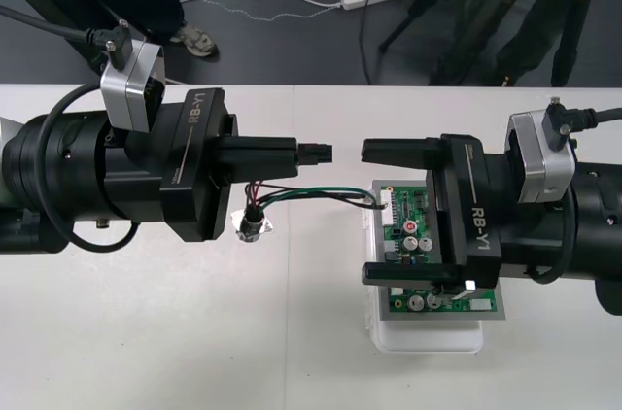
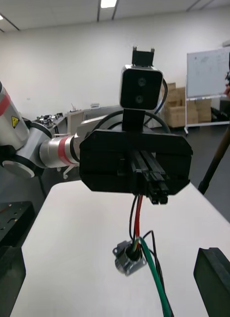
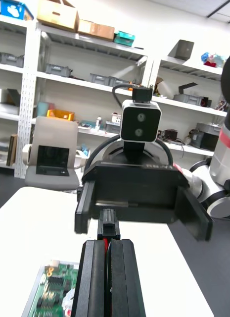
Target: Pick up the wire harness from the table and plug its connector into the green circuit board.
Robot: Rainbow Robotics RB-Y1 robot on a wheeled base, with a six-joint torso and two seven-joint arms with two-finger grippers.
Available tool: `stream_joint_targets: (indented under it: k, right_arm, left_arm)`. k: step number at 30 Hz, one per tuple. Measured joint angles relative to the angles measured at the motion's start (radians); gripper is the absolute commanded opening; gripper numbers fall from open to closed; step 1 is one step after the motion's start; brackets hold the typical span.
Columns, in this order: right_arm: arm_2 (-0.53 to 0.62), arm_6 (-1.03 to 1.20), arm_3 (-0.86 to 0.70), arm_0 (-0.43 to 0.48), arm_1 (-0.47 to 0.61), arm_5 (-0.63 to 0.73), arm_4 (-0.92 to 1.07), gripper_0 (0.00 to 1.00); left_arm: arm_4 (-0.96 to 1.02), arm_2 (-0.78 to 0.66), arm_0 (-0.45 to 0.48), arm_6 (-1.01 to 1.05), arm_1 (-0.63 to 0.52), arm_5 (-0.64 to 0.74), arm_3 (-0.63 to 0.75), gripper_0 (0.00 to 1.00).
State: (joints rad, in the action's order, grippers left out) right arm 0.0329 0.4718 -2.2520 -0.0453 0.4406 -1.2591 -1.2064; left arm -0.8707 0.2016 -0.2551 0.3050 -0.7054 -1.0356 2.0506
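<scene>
I've got the left gripper (image 1: 292, 152) out over the middle of the table (image 1: 146, 332), fingers pressed together and pinching the small black plug (image 1: 315, 152), which pokes out past the fingertips toward the 3 o'clock side. On the left wrist camera the plug sits right between my own two fingers, with a bit of red wire tucked in behind it.

Below the gripper, the harness wires (image 1: 311, 194) hang down. On the right wrist camera the red and black ones drop from the pinched plug to the round metal socket (image 1: 251, 225). That socket hangs in the air at about 7 o'clock from the left fingertips.

From there a green and a black wire run toward 3 o'clock, toward the green circuit board (image 1: 413, 221) near its 10 o'clock corner. I cannot tell whether that end is seated in anything.

The board sits on its white base (image 1: 428, 337), at about 4 o'clock from the plug and apart from it. The plug is up in the air, not in the board.

The right gripper (image 1: 374, 212) is over the board, spread wide. One finger lies past the board's 12 o'clock edge, the other across its 6 o'clock half. It is holding nothing, and it faces the left gripper tip to tip.
</scene>
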Motion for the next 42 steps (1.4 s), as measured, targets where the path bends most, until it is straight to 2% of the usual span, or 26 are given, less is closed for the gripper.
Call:
stream_joint_targets:
  k: [9, 17, 27, 33, 42]
  right_arm:
    - [0.08, 0.131, 0.0, -0.037, 0.001, -0.135, -0.102, 1.0]
    - [0.157, 0.267, 0.0, -0.105, 0.003, -0.303, -0.2, 1.0]
    - [0.218, 0.371, -0.012, -0.135, 0.074, -0.307, -0.265, 1.0]
    - [0.22, 0.371, -0.016, -0.135, 0.163, -0.307, -0.279, 1.0]
    - [0.22, 0.37, -0.02, -0.114, 0.236, -0.307, -0.346, 1.0]
  left_arm:
    - [0.043, -0.001, 0.0, -0.024, -0.053, -0.027, -0.054, 0.0]
    - [0.08, -0.001, 0.0, -0.238, -0.077, -0.091, -0.156, 0.0]
    - [0.101, -0.002, 0.0, -0.282, -0.089, -0.213, -0.3, 0.0]
    - [0.101, -0.002, 0.0, -0.284, -0.097, -0.284, -0.386, 0.0]
    - [0.101, -0.002, 0.0, -0.317, -0.098, -0.346, -0.466, 0.0]
